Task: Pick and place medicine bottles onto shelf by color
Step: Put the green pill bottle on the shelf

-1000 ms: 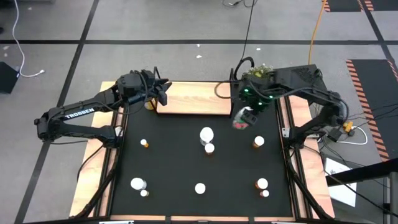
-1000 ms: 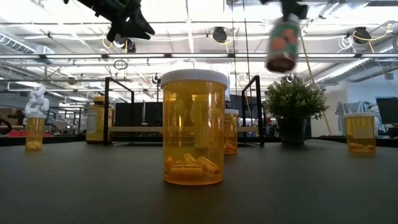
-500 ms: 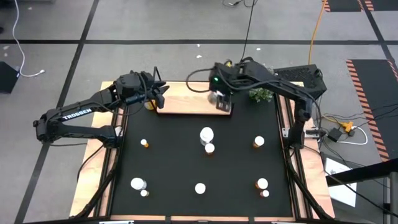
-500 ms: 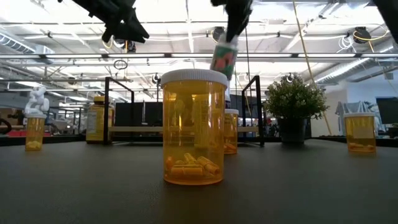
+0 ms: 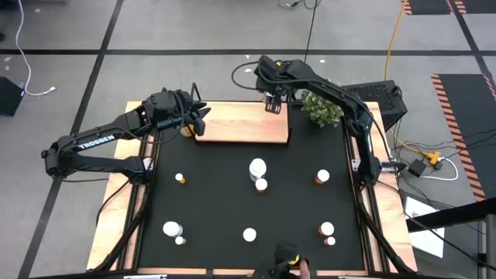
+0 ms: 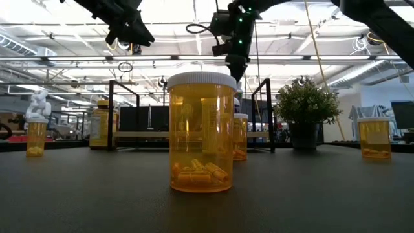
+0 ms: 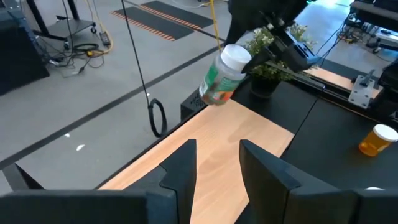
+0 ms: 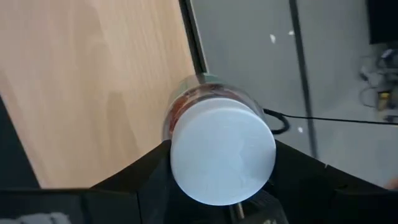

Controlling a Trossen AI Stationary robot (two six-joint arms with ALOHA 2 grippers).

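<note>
Light-wood shelf (image 5: 240, 122) seen from above: the right gripper (image 5: 273, 101) reaches over its far right corner, jaws clamped on a white-capped bottle (image 5: 273, 105); released there, the bottle could tip off the edge. The left gripper (image 5: 199, 116) waits at the shelf's left end. Left wrist view: the bottle (image 7: 224, 74) hangs tilted above the shelf; left jaws apart. Right wrist view: the cap fills the jaws.

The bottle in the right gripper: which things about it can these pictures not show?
- Bottle: label text too small in left wrist view.
- Its base: the white cap hides it in right wrist view.
- Height above the shelf: the arm covers it in high view.
</note>
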